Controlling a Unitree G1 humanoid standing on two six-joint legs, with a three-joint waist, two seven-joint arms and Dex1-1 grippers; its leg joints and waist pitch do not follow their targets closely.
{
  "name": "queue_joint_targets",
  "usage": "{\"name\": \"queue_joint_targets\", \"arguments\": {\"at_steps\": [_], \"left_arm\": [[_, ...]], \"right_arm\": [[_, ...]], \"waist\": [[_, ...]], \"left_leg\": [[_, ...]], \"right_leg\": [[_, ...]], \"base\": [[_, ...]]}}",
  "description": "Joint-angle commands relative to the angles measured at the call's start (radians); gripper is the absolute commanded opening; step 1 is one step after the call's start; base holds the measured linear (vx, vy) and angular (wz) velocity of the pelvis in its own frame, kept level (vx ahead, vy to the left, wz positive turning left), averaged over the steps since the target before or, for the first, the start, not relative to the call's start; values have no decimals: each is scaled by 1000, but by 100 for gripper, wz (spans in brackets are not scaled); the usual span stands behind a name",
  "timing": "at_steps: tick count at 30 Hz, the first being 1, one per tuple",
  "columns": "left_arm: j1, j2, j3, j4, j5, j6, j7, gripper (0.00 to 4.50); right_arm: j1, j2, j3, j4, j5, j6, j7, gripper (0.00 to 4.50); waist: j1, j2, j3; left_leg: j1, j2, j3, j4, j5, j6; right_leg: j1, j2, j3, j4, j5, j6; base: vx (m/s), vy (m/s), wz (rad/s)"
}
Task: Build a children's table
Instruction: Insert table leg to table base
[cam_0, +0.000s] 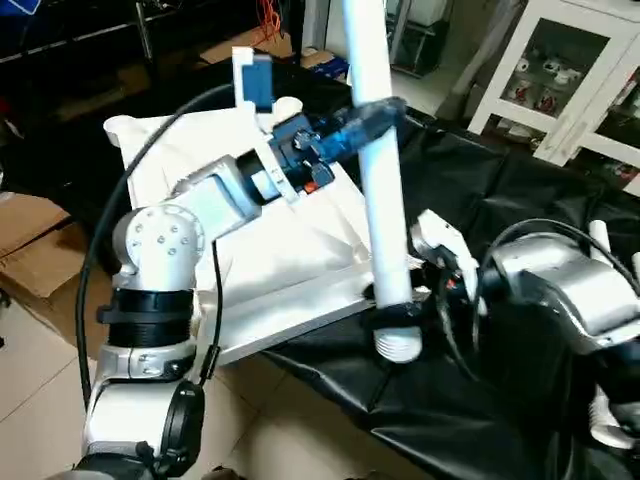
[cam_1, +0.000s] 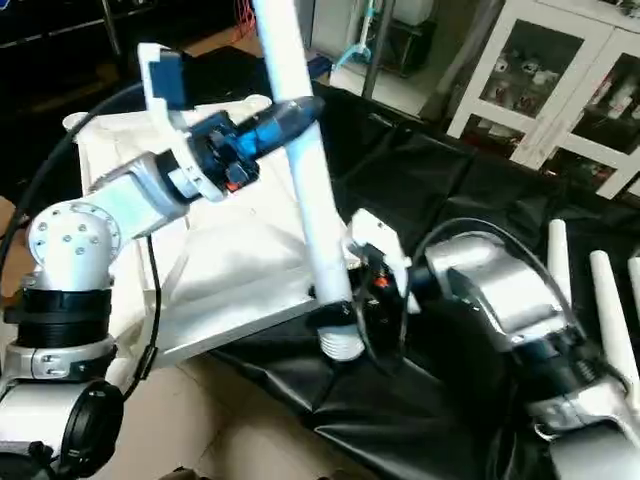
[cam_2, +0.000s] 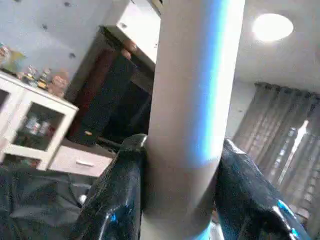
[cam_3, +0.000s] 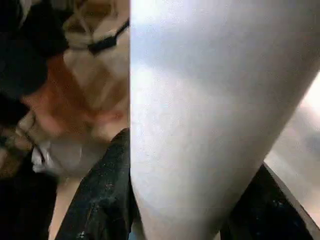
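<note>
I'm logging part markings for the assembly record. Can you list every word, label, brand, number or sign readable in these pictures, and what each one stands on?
None can be read.
Long white tubular plastic leg: plain, no print visible.
White square plastic table top: bare ribs, no marking visible.
White glass-door cabinet: small items on its shelves may carry labels, but they are too small and blurred to read.
Brown cardboard box: no print legible.
</note>
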Motion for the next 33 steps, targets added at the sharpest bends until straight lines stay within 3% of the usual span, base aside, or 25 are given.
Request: {"name": "queue_joint_targets", "arguments": {"at_steps": [1, 2, 3, 4, 6, 7, 8, 10, 14, 15, 16, 18, 22, 25, 31, 33], "left_arm": [[-13, 22, 47, 56, 43, -18, 71, 166], [-16, 24, 48, 58, 45, -21, 70, 166], [-35, 35, 49, 67, 57, -48, 57, 165], [-48, 42, 49, 72, 66, -66, 48, 163], [-67, 50, 47, 76, 71, -78, 35, 161], [-92, 56, 47, 82, 73, -87, 28, 161], [-92, 56, 47, 82, 73, -87, 28, 161], [-136, 60, 57, 98, 72, -105, 31, 161], [-164, 68, 68, 114, 69, -115, 34, 161], [-179, 74, 76, 125, 67, -117, 36, 161], [-199, 81, 84, 138, 67, -120, 35, 161], [-238, 94, 103, 162, 56, -123, 30, 161], [-275, 95, 127, 170, 28, -117, 24, 161], [-291, 89, 137, 172, 12, -119, 29, 161], [-340, 79, 173, 190, -8, -133, 41, 161], [-346, 79, 184, 192, -26, -127, 42, 161]], "right_arm": [[-35, -6, -61, -28, 1, -42, -33, 257], [-36, -3, -65, -27, 4, -39, -37, 261], [-41, 0, -73, -27, 6, -33, -42, 270], [-43, 0, -78, -27, 8, -29, -44, 282], [-52, 0, -96, -32, 20, -17, -51, 300], [-72, 7, -138, -31, 45, -7, -70, 305], [-72, 7, -138, -31, 45, -7, -70, 313], [-113, 25, -221, -17, 87, -16, -114, 344], [-140, 33, -276, -2, 117, -19, -143, 352], [-154, 35, -302, 4, 135, -14, -155, 353], [-172, 33, -330, 13, 155, -4, -167, 353], [-204, 26, -373, 24, 191, 55, -177, 353], [-227, 18, -387, 19, 217, 123, -185, 353], [-232, 18, -387, 5, 236, 160, -184, 353], [-233, 12, -381, -48, 296, 236, -170, 353], [-240, 21, -394, -58, 312, 250, -179, 353]], "waist": [[8, 6, -85], [6, 2, -84], [8, 14, -83], [6, 7, -84], [7, 13, -84], [5, 8, -87], [5, 8, -86], [7, 12, -87], [7, 12, -87], [7, 19, -87], [8, 22, -88], [7, 19, -91], [8, 24, -86], [12, 18, -86], [19, 17, -86], [24, 24, -86]], "left_leg": [[10, 18, -1, -53, 135, 122], [9, 18, 0, -53, 126, 119], [11, 16, -2, -55, 110, 103], [11, 15, -2, -56, 100, 94], [10, 16, -2, -58, 100, 82], [10, 17, -2, -56, 109, 80], [10, 15, -2, -57, 112, 81], [10, 15, -2, -56, 112, 77], [7, 13, -2, -56, 110, 67], [10, 12, -2, -56, 106, 66], [9, 11, -3, -55, 110, 65], [10, 8, -3, -56, 98, 66], [9, 11, -5, -57, 90, 54], [9, 11, -3, -58, 93, 50], [9, 11, -3, -57, 96, 50], [10, 12, -4, -56, 99, 45]], "right_leg": [[84, -53, 42, -46, 161, -304], [85, -51, 42, -50, 158, -298], [86, -51, 43, -50, 146, -289], [89, -50, 43, -51, 140, -281], [89, -50, 44, -50, 157, -288], [90, -48, 43, -47, 181, -293], [91, -47, 44, -48, 187, -294], [91, -47, 44, -45, 208, -305], [96, -45, 45, -43, 228, -311], [95, -44, 45, -45, 238, -314], [97, -42, 45, -43, 254, -318], [99, -40, 43, -44, 245, -319], [99, -42, 43, -45, 242, -327], [101, -41, 43, -44, 252, -334], [101, -42, 44, -45, 236, -321], [99, -43, 44, -43, 245, -322]], "base": [[0, 0, 0], [0, 0, 0], [0, 0, 0], [0, 0, 0], [0, 0, 0], [0, 0, 0], [0, 0, 0], [0, 0, 0], [0, 0, 0], [0, 0, 0], [0, 0, 0], [0, 0, 0], [0, 0, 0], [0, 0, 0], [0, 0, 0], [0, 0, 0]]}}
